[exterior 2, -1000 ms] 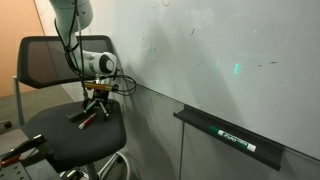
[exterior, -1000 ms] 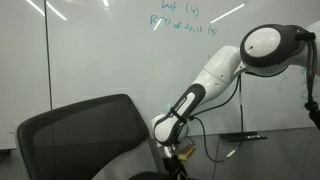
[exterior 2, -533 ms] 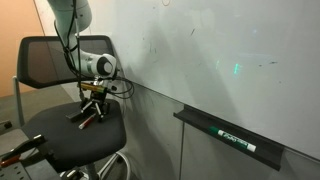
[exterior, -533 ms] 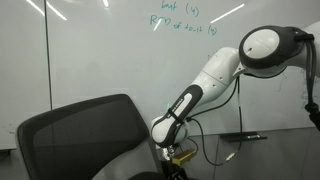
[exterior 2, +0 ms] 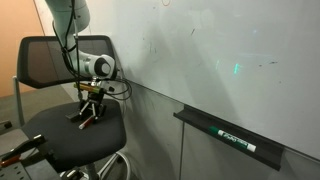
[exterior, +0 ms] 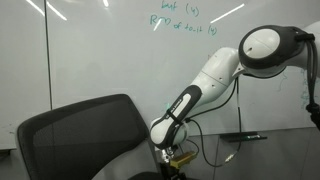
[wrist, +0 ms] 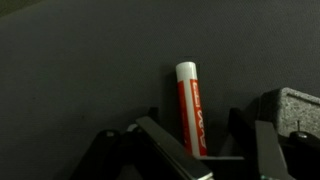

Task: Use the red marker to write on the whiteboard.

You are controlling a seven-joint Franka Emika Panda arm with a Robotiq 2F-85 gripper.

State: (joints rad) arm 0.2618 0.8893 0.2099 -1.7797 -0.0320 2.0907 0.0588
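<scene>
While low over the black chair seat (exterior 2: 50, 140), fingers (wrist: 165, 140) wide apart astride the red marker (wrist: 190, 105), nothing in their grip.

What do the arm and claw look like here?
The arm has glossy white, rounded links with black joint bands, and a thin black cable runs loosely alongside it. The claw is black, with two flat angular fingers.
</scene>
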